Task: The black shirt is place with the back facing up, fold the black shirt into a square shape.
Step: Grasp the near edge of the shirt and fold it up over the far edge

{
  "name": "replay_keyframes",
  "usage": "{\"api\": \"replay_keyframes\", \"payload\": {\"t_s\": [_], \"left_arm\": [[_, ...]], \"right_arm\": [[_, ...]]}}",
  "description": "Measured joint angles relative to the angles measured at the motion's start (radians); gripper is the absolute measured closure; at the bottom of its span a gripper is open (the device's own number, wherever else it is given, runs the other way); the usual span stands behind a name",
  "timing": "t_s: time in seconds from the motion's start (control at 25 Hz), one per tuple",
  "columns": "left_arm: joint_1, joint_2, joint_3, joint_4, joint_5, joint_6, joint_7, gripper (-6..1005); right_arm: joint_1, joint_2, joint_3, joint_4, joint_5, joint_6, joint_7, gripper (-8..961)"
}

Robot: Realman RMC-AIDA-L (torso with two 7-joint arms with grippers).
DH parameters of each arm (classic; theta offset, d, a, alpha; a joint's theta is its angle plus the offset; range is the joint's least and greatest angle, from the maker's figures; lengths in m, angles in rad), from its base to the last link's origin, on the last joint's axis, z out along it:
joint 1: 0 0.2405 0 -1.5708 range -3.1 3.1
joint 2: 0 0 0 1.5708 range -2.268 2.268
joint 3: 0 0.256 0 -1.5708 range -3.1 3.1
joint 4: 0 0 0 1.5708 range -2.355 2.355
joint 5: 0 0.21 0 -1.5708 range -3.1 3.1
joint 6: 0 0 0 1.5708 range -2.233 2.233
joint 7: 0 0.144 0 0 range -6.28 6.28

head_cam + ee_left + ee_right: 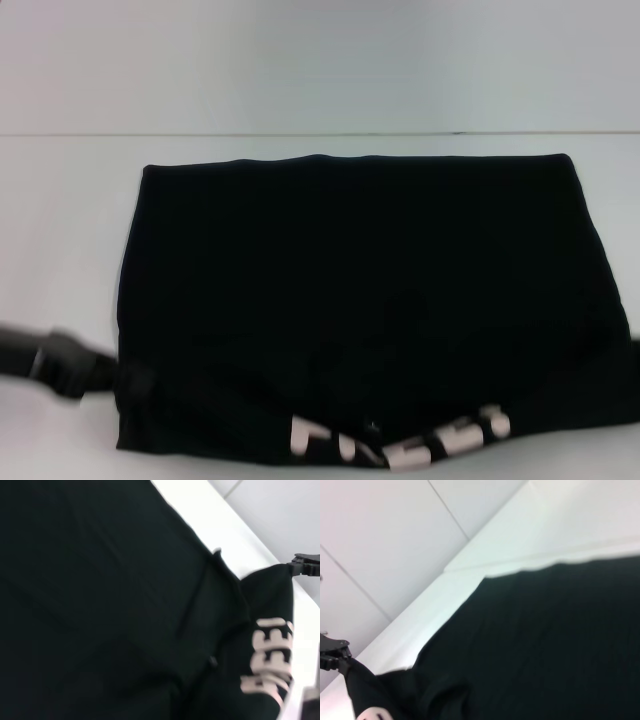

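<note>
The black shirt point(350, 290) lies spread on the white table point(60, 230). Its near edge is lifted and turned over, so white lettering point(400, 440) shows along the front. My left gripper point(112, 380) is at the shirt's near left corner; in the right wrist view this gripper point(334, 652) is pinched on a raised cloth corner. My right gripper point(305, 564) shows in the left wrist view, pinched on the near right corner, which it holds up off the table. The lettering also shows in the left wrist view point(272, 660).
The white table runs back to a pale wall point(320, 60) behind the shirt. Bare table surface shows left of the shirt and in a strip point(350, 145) beyond its far edge.
</note>
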State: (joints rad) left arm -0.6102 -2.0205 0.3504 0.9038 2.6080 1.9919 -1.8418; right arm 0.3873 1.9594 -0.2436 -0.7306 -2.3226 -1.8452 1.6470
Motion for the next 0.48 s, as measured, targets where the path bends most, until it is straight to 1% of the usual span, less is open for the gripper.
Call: {"api": "replay_keyframes", "payload": {"t_s": [0.08,0.16,0.24,0.28,0.36,0.48], "left_arm": [[-0.057,0.017,-0.001,-0.032,-0.002,-0.051,-0.024,981],[-0.101,0.030,-0.001,-0.061,-0.003,-0.114,-0.043,979],[-0.145,0.043,0.002,-0.097,-0.004,-0.210,-0.066,978],[-0.160,0.046,0.005,-0.112,-0.004,-0.245,-0.075,977],[-0.197,0.053,0.015,-0.150,-0.004,-0.357,-0.104,976],[-0.227,0.053,0.048,-0.181,-0.004,-0.512,-0.140,974]], "right_arm": [[0.045,0.000,0.010,0.002,0.009,0.039,0.002,952],[0.086,-0.003,0.012,0.013,0.021,0.082,0.007,952],[0.129,-0.005,0.013,0.027,0.029,0.138,0.016,952],[0.148,-0.005,0.012,0.032,0.031,0.164,0.022,952],[0.193,-0.005,0.004,0.051,0.032,0.241,0.047,952],[0.242,-0.004,-0.016,0.092,0.029,0.355,0.072,952]]}}
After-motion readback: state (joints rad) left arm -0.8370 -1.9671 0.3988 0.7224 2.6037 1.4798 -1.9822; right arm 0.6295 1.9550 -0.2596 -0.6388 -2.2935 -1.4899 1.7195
